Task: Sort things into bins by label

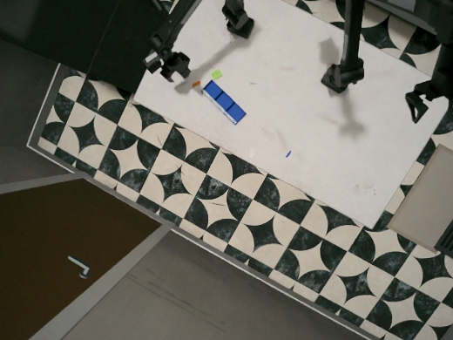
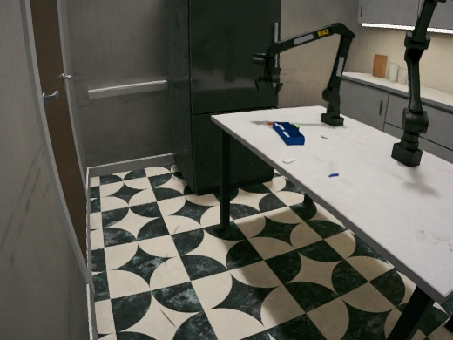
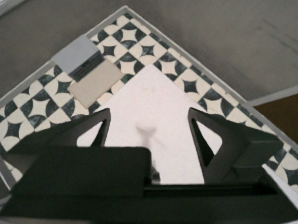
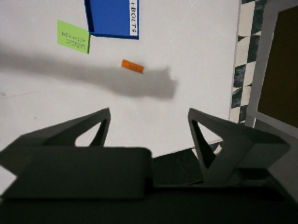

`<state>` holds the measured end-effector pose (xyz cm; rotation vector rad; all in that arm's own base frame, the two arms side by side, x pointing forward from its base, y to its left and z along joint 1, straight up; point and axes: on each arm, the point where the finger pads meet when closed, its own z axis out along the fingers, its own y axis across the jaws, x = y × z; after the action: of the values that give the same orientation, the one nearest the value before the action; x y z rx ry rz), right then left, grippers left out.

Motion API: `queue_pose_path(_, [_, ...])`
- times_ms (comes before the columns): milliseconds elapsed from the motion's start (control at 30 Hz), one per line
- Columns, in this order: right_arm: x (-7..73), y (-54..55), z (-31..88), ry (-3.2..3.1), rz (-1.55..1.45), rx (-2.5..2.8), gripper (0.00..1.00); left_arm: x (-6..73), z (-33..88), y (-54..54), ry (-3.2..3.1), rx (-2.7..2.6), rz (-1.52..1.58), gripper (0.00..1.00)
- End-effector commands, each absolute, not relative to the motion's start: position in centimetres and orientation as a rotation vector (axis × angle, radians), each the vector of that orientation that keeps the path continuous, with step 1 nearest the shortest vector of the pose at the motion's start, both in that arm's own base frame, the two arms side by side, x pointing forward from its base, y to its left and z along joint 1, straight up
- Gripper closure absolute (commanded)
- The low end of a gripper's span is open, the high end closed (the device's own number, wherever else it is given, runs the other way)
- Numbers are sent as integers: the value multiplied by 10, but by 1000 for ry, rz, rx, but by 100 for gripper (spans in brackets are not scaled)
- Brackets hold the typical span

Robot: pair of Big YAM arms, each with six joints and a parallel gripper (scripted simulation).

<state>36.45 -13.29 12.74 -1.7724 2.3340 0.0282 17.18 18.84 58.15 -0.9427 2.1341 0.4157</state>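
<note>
A blue row of three joined bins (image 1: pixel 224 102) (image 2: pixel 293 139) (image 4: pixel 107 17) stands on the table; one label in the right wrist view ends in "BOLTS". The compartments look empty in the top view. An orange block (image 1: pixel 196 84) (image 2: pixel 270 123) (image 4: pixel 132 66) lies off one end, near a green note (image 1: pixel 216 74) (image 4: pixel 73 36). A small grey thing (image 1: pixel 253 83) (image 2: pixel 324 137), a white piece (image 1: pixel 252 152) (image 2: pixel 288 161) and a small blue thing (image 1: pixel 288 153) (image 2: pixel 333 175) lie apart. My right gripper (image 1: pixel 179 78) (image 2: pixel 267 89) (image 4: pixel 149 112) is open, above the table near the orange block. My left gripper (image 1: pixel 415 114) (image 3: pixel 149 111) is open, far from them.
The white table (image 1: pixel 305 118) (image 2: pixel 370 161) (image 3: pixel 150 95) has its edge not far from the bins' labelled side. A dark fridge (image 1: pixel 83 39) (image 2: pixel 235 57) stands beyond the end of the table near my right gripper. Both arm bases stand along the far long side.
</note>
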Motion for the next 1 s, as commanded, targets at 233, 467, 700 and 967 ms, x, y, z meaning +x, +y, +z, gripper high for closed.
queue_pose_path(233, [367,-134,131,2329,16,-1771,0,172,603,172,2114,-876,416,0])
queue_pose_path(467, [367,-134,131,2329,16,-1771,0,172,603,172,2114,-876,416,0])
queue_pose_path(700, [365,-133,127,2334,28,-1772,0,172,603,172,2114,-876,416,0])
queue_pose_path(967, [365,-133,127,2334,28,-1772,0,172,603,172,2114,-876,416,0])
